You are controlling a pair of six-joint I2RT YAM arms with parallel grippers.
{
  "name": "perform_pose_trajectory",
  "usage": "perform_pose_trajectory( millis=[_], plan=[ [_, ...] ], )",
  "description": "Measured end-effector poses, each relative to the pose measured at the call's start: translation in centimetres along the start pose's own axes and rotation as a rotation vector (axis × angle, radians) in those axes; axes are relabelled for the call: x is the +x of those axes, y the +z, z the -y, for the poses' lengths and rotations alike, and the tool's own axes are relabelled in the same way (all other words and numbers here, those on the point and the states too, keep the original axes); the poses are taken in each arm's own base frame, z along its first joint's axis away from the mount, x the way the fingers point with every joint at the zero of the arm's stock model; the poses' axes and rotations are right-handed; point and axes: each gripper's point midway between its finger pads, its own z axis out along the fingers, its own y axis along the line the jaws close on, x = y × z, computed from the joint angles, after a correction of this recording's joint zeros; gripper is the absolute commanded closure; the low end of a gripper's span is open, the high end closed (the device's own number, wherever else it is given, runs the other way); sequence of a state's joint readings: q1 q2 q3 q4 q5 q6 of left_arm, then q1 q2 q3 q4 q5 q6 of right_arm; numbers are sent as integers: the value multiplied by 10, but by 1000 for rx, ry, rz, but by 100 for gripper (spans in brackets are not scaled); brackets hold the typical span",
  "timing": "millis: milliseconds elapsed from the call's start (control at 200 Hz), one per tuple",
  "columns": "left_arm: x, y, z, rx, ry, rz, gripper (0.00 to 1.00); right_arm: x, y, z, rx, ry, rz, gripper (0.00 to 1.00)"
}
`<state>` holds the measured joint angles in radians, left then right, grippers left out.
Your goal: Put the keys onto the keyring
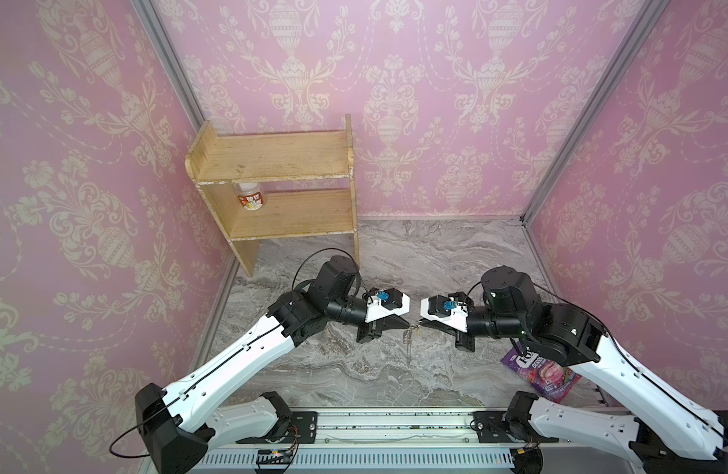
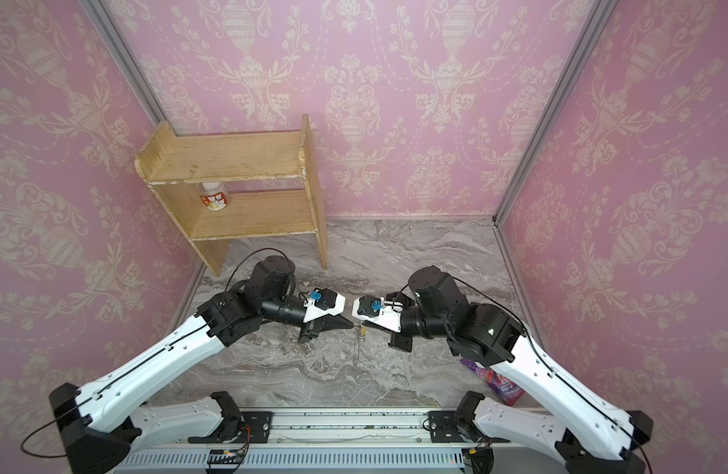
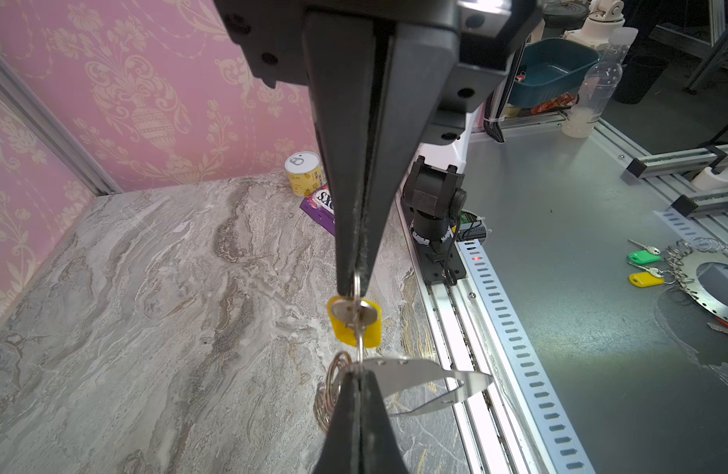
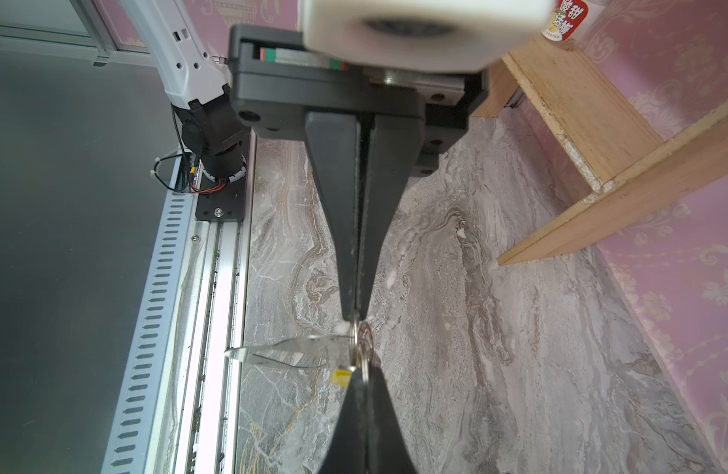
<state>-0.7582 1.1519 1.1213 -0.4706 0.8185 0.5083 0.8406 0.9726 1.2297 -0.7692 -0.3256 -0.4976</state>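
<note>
**Keys and keyring meet tip to tip above the desk.**

Your right jaws are shut tight on the thin ring carrying the keys [image 3: 370, 328], with the yellow tag hanging free. Your left jaws pinch a ring on the edge of the keyring [image 3: 415, 375], whose plate hangs above the desk [image 3: 148, 307]. To thread well, you should probably keep both grips firm, line the key's ring up with the split (too small to see here), and turn slowly rather than pull.

Shelf [image 1: 272, 158] w/ jar [image 1: 251, 198], purple pouch [image 1: 549, 379]
</note>
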Motion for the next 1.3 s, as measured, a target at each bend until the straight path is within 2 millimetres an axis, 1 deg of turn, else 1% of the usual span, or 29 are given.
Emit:
perform_pose_trajectory(
  millis=[365,906,1301],
  plan=[
    [1,0,-3,-16,3,-9,100,4,0,-7,-34,9,-11,100],
    [0,1,1,-4,11,-9,100,2,0,1,5,2,-9,100],
    [1,1,1,-5,11,-13,100,2,0,-1,-2,3,-7,100]
  ],
)
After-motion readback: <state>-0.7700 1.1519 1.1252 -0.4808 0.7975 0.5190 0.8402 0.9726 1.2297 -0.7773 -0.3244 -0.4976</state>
